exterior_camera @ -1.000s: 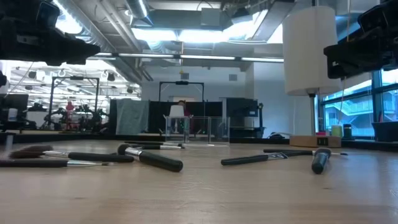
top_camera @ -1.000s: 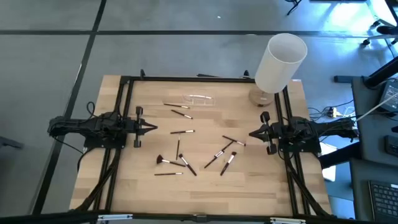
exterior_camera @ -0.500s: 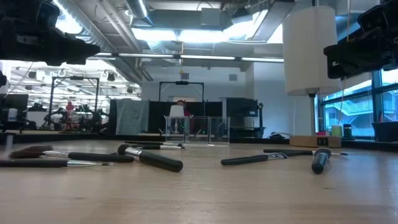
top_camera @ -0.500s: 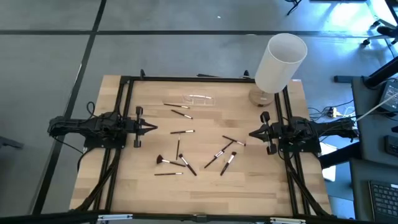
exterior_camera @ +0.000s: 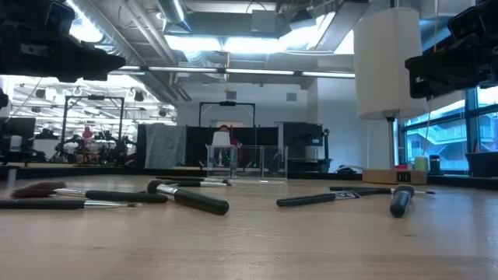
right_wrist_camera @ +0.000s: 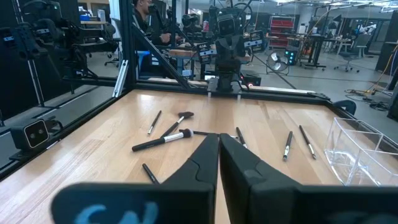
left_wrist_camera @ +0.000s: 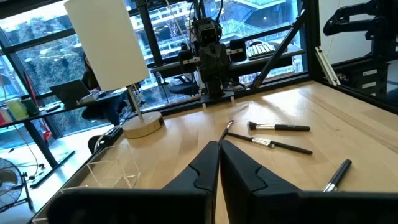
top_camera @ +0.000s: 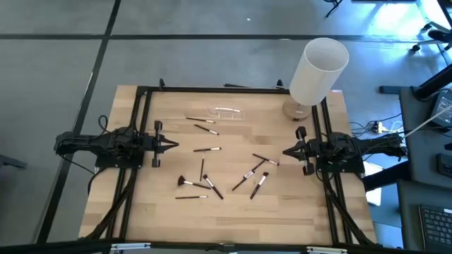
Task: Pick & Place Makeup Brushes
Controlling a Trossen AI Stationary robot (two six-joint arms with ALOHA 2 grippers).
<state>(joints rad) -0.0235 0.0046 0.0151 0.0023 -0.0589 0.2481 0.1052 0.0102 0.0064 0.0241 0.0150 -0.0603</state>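
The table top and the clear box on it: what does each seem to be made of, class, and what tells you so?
The table top looks like pale wood with a matt finish: it shows grain and jointed strips. The clear box looks like transparent plastic, perhaps acrylic, though glass cannot be ruled out: the wood shows through it and its edges catch the light.

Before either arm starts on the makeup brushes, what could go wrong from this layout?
1. Near the fan-shaped brush, several thin dark-handled makeup brushes cross and touch, so a pinch there may lift or drag two at once.
2. The clear plastic box is hard to see against the wooden table; a placement could miss it.
3. The tall white lamp stands close behind the shut right gripper; a wide swing could bump it. The left gripper is shut too.
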